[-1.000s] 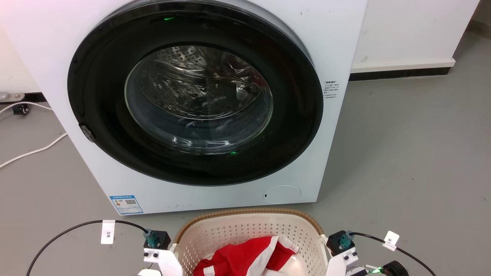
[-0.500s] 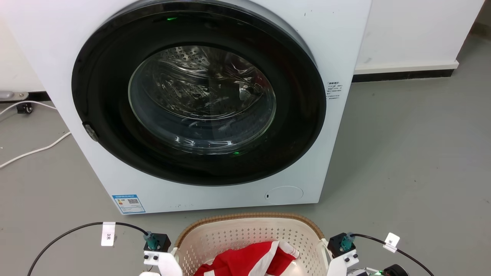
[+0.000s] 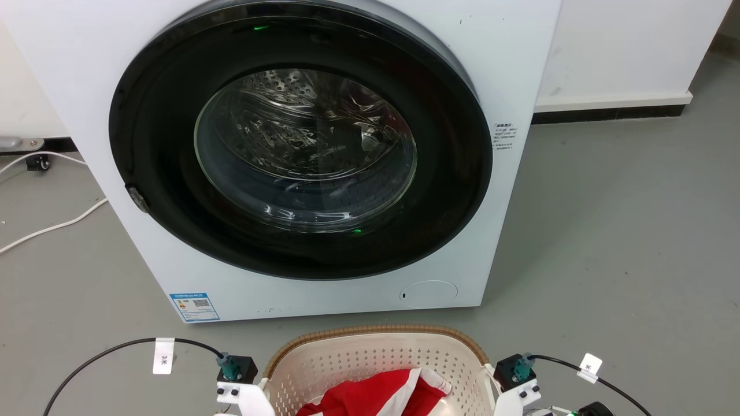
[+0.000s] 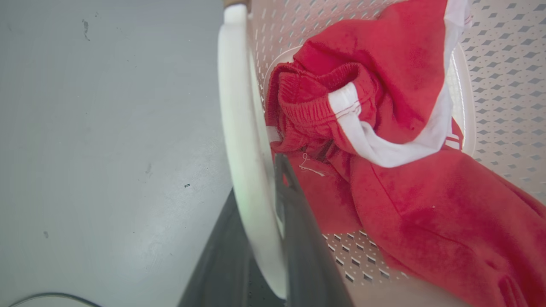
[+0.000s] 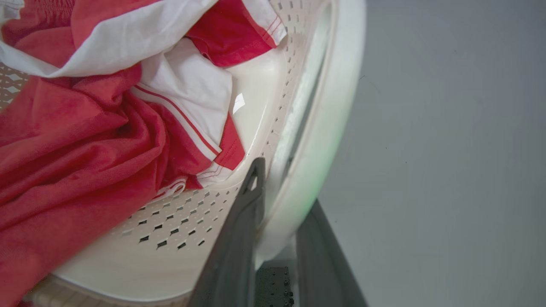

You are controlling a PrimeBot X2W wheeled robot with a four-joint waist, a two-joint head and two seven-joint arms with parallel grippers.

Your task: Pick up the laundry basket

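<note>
Position: laundry basket (image 3: 376,352) at 6 o'clock in head view, mouth up, handles at 9 and 3, long axis cropped, cannot tell | far rim near washing machine (image 3: 520,58) base | left gripper (image 4: 256,175), right gripper (image 5: 286,181): jaws narrow, each clamping a white handle | open floor (image 3: 607,231) at 3, white cable (image 3: 52,228) at 9

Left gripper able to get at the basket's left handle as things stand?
Probably yes: the left gripper straddles the white handle of the laundry basket, one finger inside, one outside; nothing blocks it.
</note>
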